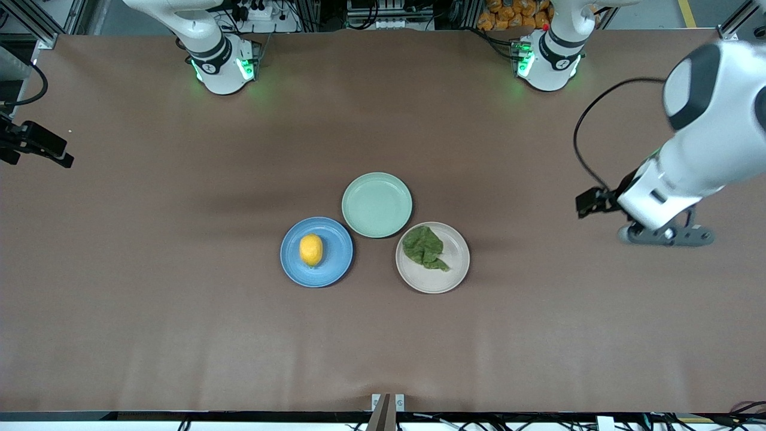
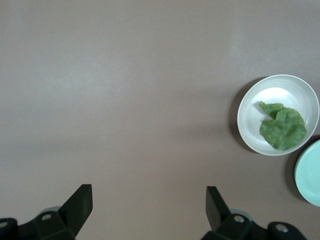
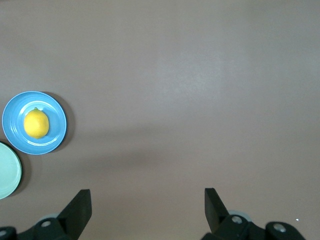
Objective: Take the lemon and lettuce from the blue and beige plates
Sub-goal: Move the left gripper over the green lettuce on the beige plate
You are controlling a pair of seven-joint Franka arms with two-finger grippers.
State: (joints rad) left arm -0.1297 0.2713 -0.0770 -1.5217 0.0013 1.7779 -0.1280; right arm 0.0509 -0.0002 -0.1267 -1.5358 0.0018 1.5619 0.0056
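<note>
The lemon lies on the blue plate, its long axis running toward the robots' bases. The lettuce lies crumpled on the beige plate; a mint-green plate sits between them, farther from the front camera. Left gripper and right gripper hover over bare table, jaws apart, empty, the right one partly cut off.

Yellow lemon on blue plate (lengthwise), crumpled green lettuce on beige plate

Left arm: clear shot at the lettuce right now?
Probably yes. The left gripper hangs open over bare table toward its own end; the lettuce lies uncovered on the beige plate, nothing between.
</note>
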